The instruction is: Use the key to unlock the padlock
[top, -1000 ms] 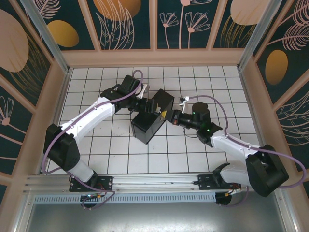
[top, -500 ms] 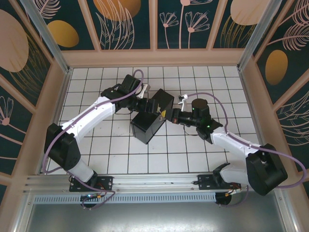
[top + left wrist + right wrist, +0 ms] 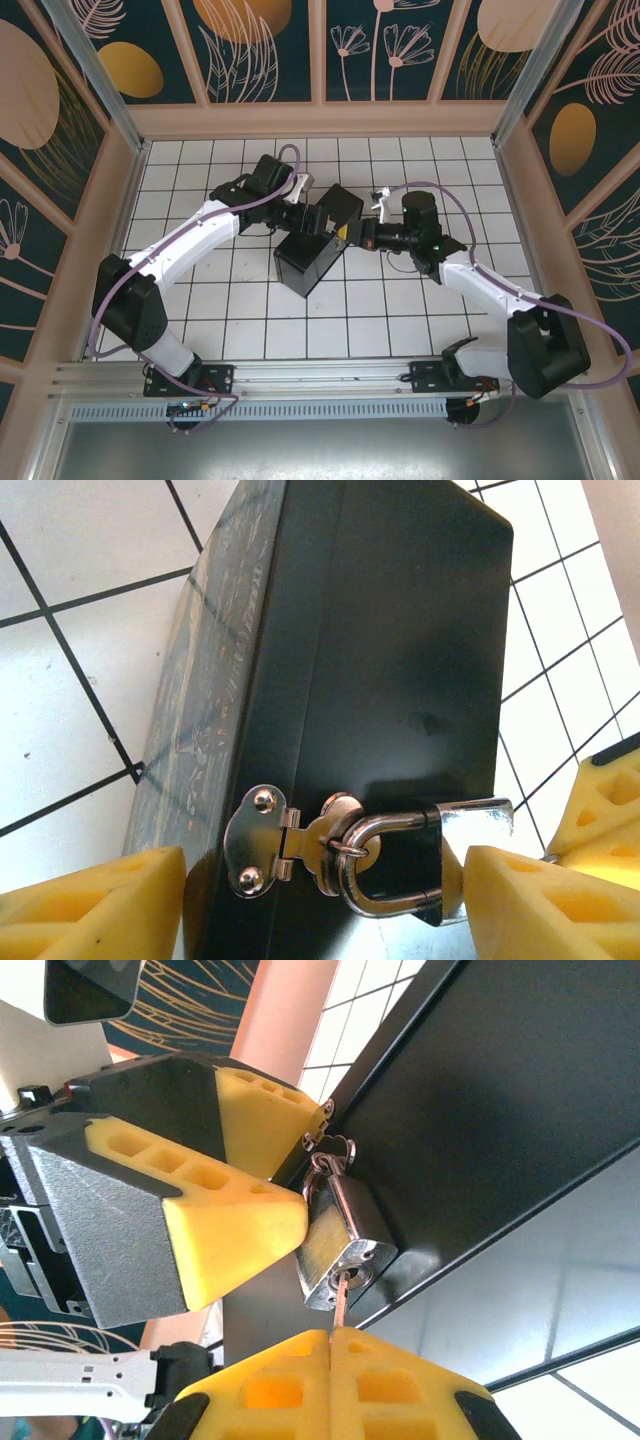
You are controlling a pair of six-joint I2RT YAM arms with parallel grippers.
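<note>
The small silver padlock [image 3: 470, 850] hangs by its shackle from the hasp [image 3: 262, 840] on the black box [image 3: 400, 660]. My left gripper [image 3: 325, 880] stands open, its jaws wide apart. One yellow pad lies by the box's painted lid and the other touches the padlock's body. My right gripper [image 3: 330, 1335] is shut on the key [image 3: 340, 1305], whose thin blade points up with its tip in the keyhole at the bottom of the padlock [image 3: 350, 1225]. The left gripper's fingers [image 3: 240, 1225] flank the lock there. From above, the two grippers meet at the box [image 3: 305, 262].
The box lies on the white grid table [image 3: 200, 300], near its middle. Peach walls [image 3: 320, 120] close the far side and both flanks. Both arms reach inward over the table, and open tiles lie in front of the box.
My right arm has turned its wrist slightly and kept its gripper at the padlock. The left arm and the box have barely moved.
</note>
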